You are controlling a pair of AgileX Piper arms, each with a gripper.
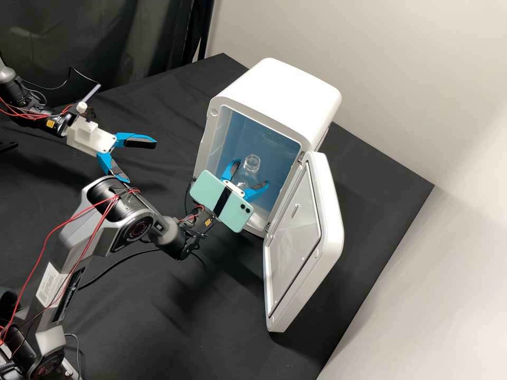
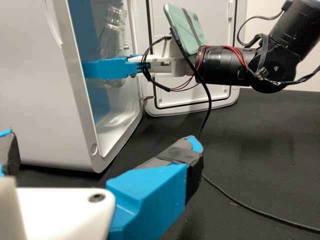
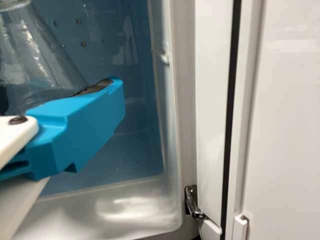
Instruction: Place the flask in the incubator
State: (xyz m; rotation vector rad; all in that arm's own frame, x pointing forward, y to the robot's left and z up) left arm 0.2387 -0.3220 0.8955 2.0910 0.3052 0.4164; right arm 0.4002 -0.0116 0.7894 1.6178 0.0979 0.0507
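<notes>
High camera: fixed off the arms, looking forward and down across the bench [image 1: 158,306] at middling range, onto the open front of the incubator [image 1: 285,95]. Left wrist camera sits low, just beside the incubator, sighting past its front edge to the right arm [image 2: 235,62]; right wrist camera is very near at its mouth, facing the blue chamber. Shared by all three: that chamber (flask [image 1: 252,162] included).

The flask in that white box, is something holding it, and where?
Yes: the fingers of the right gripper clamp the flask by its body, below the neck.
</notes>
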